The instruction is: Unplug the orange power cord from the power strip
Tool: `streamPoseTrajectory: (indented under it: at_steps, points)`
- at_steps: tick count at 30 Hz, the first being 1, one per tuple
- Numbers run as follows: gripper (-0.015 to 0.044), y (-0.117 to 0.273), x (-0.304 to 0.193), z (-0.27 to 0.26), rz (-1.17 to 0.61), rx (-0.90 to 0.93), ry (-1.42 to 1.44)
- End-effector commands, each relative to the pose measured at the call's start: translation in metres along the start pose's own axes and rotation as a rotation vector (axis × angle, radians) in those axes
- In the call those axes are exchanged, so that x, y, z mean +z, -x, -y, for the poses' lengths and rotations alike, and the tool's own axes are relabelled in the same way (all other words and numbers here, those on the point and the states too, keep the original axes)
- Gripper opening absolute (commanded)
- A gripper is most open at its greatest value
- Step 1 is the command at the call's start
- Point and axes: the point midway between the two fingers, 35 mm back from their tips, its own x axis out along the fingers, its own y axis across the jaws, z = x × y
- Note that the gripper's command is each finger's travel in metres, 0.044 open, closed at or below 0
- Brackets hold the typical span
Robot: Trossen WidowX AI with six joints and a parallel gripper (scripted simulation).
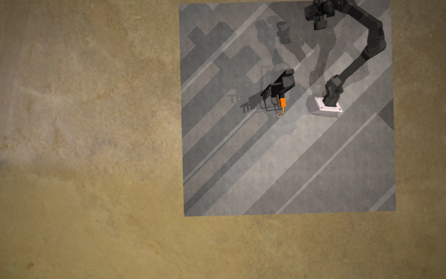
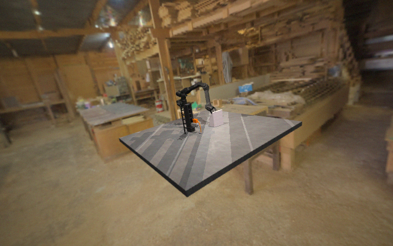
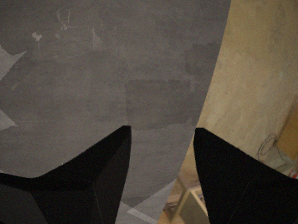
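The black power strip (image 1: 288,81) (image 2: 190,117) stands upright on the table. The orange plug (image 1: 282,102) (image 2: 195,120) sticks out sideways from the strip and appears seated in it. The thin orange cord (image 1: 283,111) (image 2: 200,126) curves down from the plug to the table top. My gripper (image 3: 162,135) is partly open with nothing between its fingertips. In the top view it is near the table's top edge, well away from strip, plug and cord; its fingers are hard to make out there. The wrist view shows neither strip nor plug.
A thin black wire rack (image 2: 182,119) stands beside the strip, on the side away from the plug. My arm's pale pink base block (image 1: 321,109) (image 2: 216,119) stands on the plug's side of the strip. The arm arches up from it. The grey table (image 1: 300,187) (image 2: 217,153) has dark shadows across it.
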Motion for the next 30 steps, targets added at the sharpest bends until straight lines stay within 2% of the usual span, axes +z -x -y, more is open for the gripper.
streamPoseTrajectory:
  at_steps: [1, 7, 14, 22, 30]
  points:
    - [0.0160, 0.000, 0.061, -0.005, 0.164, 0.009, -0.034]
    - [0.0160, 0.018, 0.138, -0.016, 0.366, 0.039, -0.075]
    - [0.0160, 0.059, 0.222, -0.041, 0.587, 0.106, -0.107]
    - [0.0160, 0.126, 0.301, -0.086, 0.809, 0.224, -0.115]
    - [0.0160, 0.209, 0.355, -0.145, 0.997, 0.370, -0.095]
